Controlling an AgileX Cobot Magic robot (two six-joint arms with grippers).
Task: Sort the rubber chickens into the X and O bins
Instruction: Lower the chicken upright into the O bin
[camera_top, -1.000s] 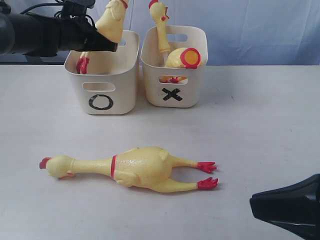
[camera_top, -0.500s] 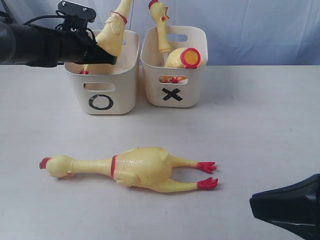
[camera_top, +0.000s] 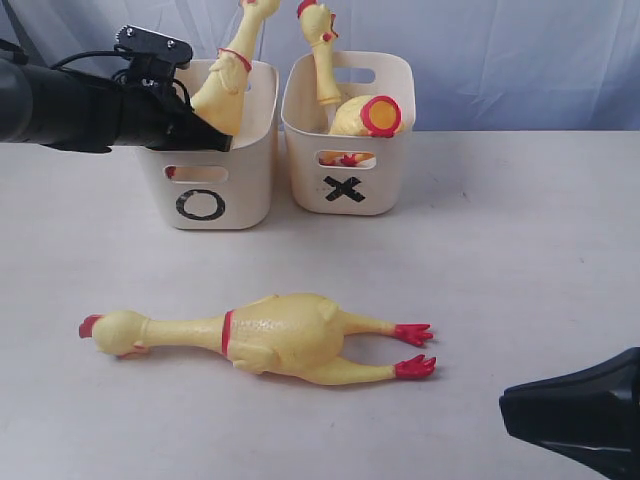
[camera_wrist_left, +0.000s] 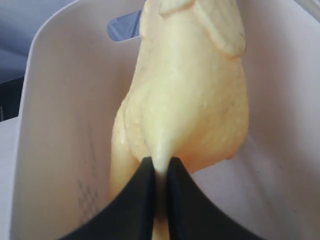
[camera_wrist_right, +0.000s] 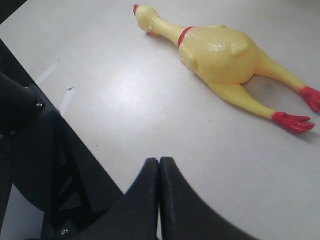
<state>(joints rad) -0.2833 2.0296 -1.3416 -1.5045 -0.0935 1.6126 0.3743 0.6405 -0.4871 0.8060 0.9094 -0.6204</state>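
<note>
Pale desk (camera_top: 520, 250), blue-white curtain (camera_top: 520, 60) behind. From the exterior camera I see two cream tubs just beside each other at the back, the O bin (camera_top: 205, 190) on the view's left and the X bin (camera_top: 350, 185) to its right. The left arm (camera_top: 70, 105) reaches in over the O bin's rim. The left tool (camera_top: 208, 138) grips a large chicken (camera_top: 222, 90) at the bin's mouth, its neck tilted up above the rim. Two more chickens sit in the X bin: a long-necked chicken (camera_top: 322, 60) standing up out of it and a second chicken (camera_top: 378, 115) showing a red-ringed round end. Another large chicken (camera_top: 275, 335) lies flat on the desk well in front of the bins, head to the view's left, red feet to the right. The right tool (camera_top: 515, 408) hangs at the lower right corner, apart from everything.

Left wrist camera — the left tool (camera_wrist_left: 159, 167) is pinched on a thin yellow part of the held chicken (camera_wrist_left: 190, 100), inside the O bin's cream walls (camera_wrist_left: 55, 130). I cannot tell which part.

Right wrist camera — the right tool (camera_wrist_right: 159, 170) is closed on nothing, above the bare desk (camera_wrist_right: 125, 100). The other large chicken (camera_wrist_right: 220, 55) lies beyond it, untouched.
</note>
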